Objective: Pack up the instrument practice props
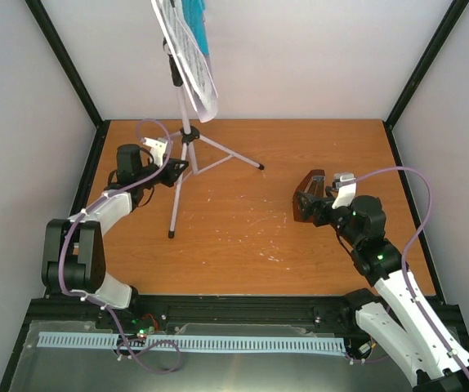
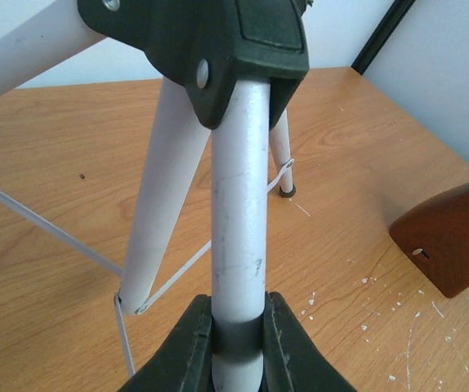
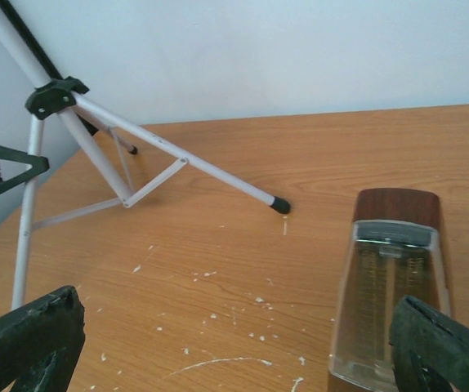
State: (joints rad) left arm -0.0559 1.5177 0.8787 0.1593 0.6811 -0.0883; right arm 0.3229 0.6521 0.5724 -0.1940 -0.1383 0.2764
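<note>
Top external, stand (image 1: 187, 131): upright at the back left of the table (image 1: 243, 253), on three spread legs, pole running up past the top edge.
Sheet music (image 1: 195, 65): white pages, high on the stand, hanging at a slant.
Booklet (image 1: 195, 18): teal, up there too, right beside the sheet music, cut off by the frame edge.
Left gripper (image 1: 176, 170): in from the left, right at the near leg (image 1: 175, 204), just below the black hub (image 1: 188, 137).
Left wrist, grip: clenched on that white leg — dark fingers (image 2: 181, 343) pressed to the tube on both sides, close under the hub.
Metronome (image 1: 306, 196): right of centre on the table, well apart from the stand, dark brown from above.
Right wrist, right gripper (image 3: 234, 327): released, spread wide — fingers (image 3: 30, 339) down at the two bottom corners, holding nothing.
Right wrist, metronome: on the wood between those fingers, close to the right-hand one, brown top and clear cover towards the camera.
Contact with that finger: cannot tell.
Left wrist, background: brown metronome corner at the right edge, one capped stand foot beyond the gripped leg.
</note>
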